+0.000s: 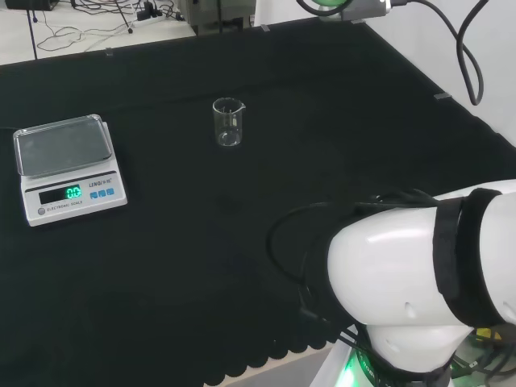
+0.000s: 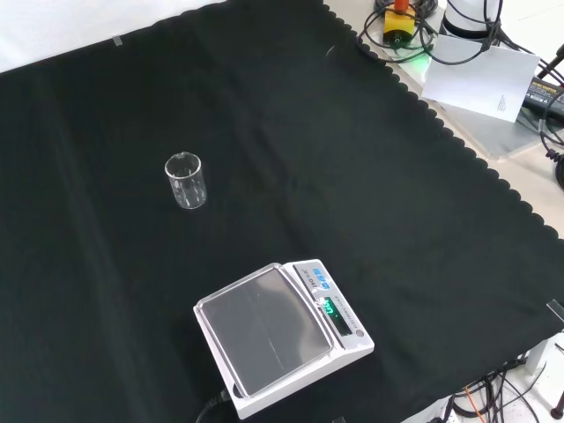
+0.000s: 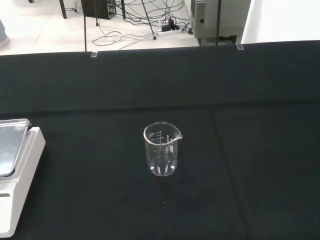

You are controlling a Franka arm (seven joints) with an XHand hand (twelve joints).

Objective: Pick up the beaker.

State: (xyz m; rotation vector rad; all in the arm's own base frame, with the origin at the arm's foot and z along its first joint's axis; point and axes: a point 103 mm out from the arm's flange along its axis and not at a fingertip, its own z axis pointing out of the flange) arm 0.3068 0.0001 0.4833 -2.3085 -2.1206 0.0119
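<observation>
White arm link (image 1: 419,290) in the head view's foreground; beyond it, the empty clear beaker (image 1: 228,122) stands upright and alone on the black-clothed worktop (image 1: 242,242), spout visible in the wrist view (image 3: 161,155). A scale (image 1: 68,168) sits well apart. Whether the robot hand is open or closed cannot be told. Risk: the light, transparent beaker may tip or skid if fingers strike its rim or one wall first.

Black-clothed bench (image 1: 242,266) with upright beaker (image 1: 228,122) and scale (image 1: 68,168).
</observation>
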